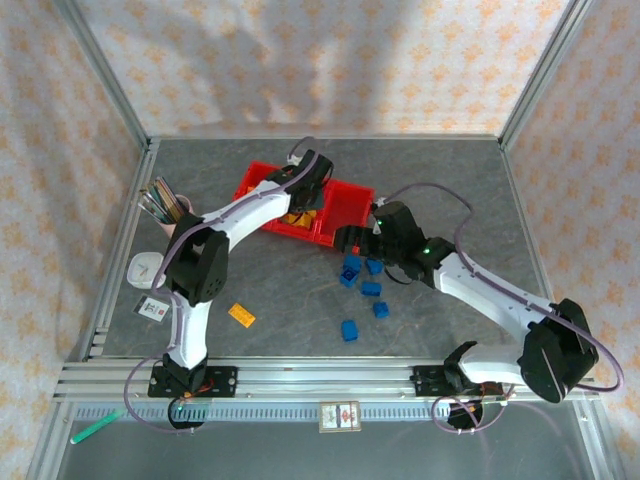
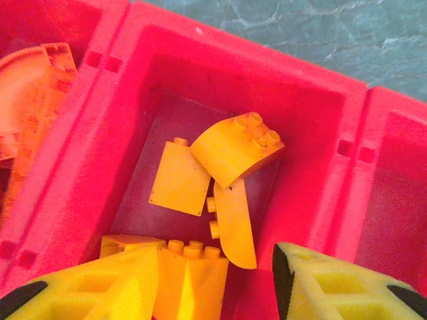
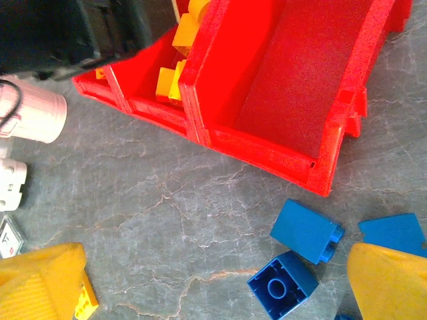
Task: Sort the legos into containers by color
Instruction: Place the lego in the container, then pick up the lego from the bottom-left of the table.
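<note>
Counter (image 1: 450, 180): grey, marble-veined slab, edged with metal rails.
Containers (image 1: 352, 200): red tray of 3 joined bins, standing at a slant on the far middle of the counter.
Blue legos (image 1: 371, 289): loose cluster on the bare counter, just in front of the tray's right end and not touching it; 1 lies hollow side up.
Orange plate (image 1: 241, 316): lies flat and alone at the near left, well apart from the blue cluster.
Pink cup (image 1: 170, 215): upright by the left rail, pens inside.
White round object (image 1: 147, 268): just in front of the cup.
Small card (image 1: 152, 308): flat, near the white object, beside the left rail.
</note>
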{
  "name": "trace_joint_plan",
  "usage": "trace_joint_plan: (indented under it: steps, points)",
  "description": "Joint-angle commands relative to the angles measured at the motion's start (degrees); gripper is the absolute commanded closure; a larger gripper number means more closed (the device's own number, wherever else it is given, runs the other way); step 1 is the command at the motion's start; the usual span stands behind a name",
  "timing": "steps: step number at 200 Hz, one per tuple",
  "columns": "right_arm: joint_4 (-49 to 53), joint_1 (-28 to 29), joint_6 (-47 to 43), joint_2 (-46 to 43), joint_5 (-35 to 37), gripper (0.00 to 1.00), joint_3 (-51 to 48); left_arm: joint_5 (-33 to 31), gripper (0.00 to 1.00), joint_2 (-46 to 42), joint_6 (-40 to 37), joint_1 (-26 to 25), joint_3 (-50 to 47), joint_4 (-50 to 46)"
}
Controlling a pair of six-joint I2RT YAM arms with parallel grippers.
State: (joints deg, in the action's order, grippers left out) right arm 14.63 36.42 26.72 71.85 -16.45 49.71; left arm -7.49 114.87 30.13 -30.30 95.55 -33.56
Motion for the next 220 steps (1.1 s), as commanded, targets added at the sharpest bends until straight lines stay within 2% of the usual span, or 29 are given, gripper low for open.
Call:
trace_joint_plan:
  steps: [1,24,65,111,143,175,220]
  points:
    - [0.0,0.1,-2.1,0.4,-2.0,0.0,2.1,-1.1,0.48,-8.9,1.2,0.5,-3.2,-2.6]
    - [-0.1,1.5,-3.7,1.2,-2.2,0.0,2.2,-2.6,0.47,-16.1,3.1,0.5,-10.4,-3.8]
    - [-2.5,6.5,-5.1,2.3,-2.3,0.0,0.6,-4.2,0.43,-30.3,12.5,-0.1,-25.7,-6.8]
    - [-6.5,13.6,-5.3,5.2,-1.8,0.0,-1.3,-7.0,0.4,-42.9,26.0,-4.8,-39.2,-16.0]
    - [-9.4,17.8,-4.5,7.5,-0.6,0.0,-2.5,-6.6,0.37,-50.8,35.8,-7.8,-49.4,-18.7]
    - [-11.4,20.2,-2.9,9.9,-0.3,0.0,-3.6,-5.7,0.34,-55.3,43.4,-10.2,-56.9,-20.1]
    - [-13.0,21.0,-1.4,11.9,0.9,0.0,-4.4,-2.3,0.32,-55.3,50.1,-14.3,-63.4,-14.7]
